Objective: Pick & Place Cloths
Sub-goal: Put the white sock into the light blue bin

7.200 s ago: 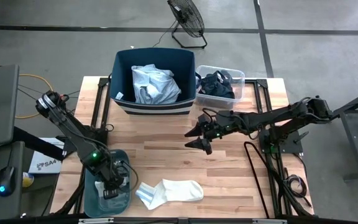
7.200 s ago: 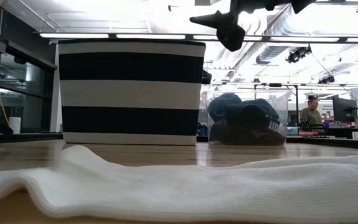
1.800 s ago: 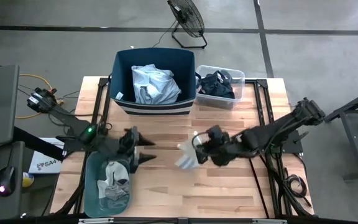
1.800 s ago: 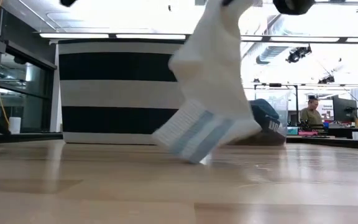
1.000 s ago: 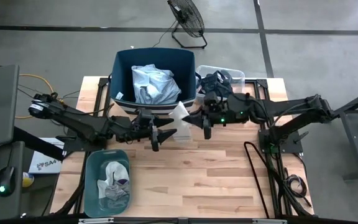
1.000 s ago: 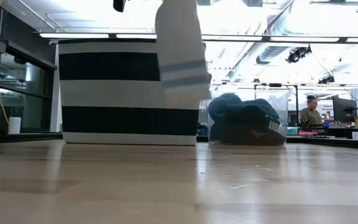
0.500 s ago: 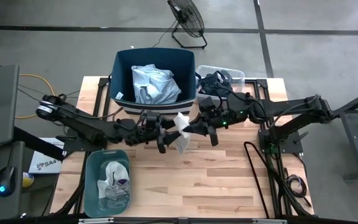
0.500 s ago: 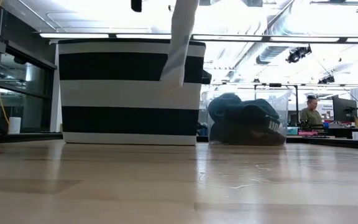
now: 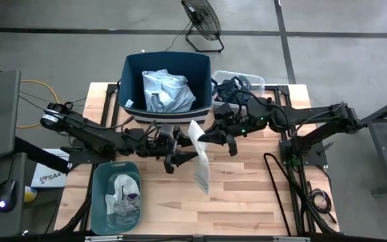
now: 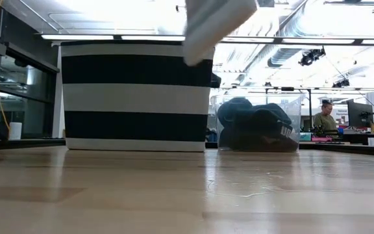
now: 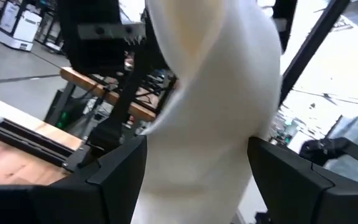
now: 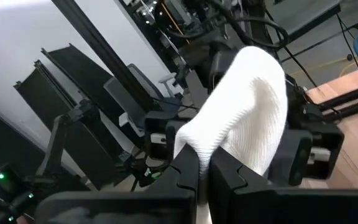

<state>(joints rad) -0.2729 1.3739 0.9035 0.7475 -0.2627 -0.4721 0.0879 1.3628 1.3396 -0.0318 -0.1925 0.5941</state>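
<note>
I see grey concrete floor (image 9: 59, 50) around the wooden tabletop (image 9: 247, 195), a black floor fan (image 9: 203, 21) beyond its far edge, and bright ceiling lights (image 10: 109, 37) overhead.

Mid-tabletop (image 9: 247, 195) passage is blocked: both arms meet there, the left hand (image 9: 172, 156) and right hand (image 9: 215, 138) close together with a white sock (image 9: 199, 158) hanging between them, clear of the wood. The far edge is closed off by the navy bin (image 9: 166, 84) and, just beside it, the clear tub (image 9: 257, 87). The teal tub (image 9: 116, 198) occupies the near left corner. The near right planks lie open.
</note>
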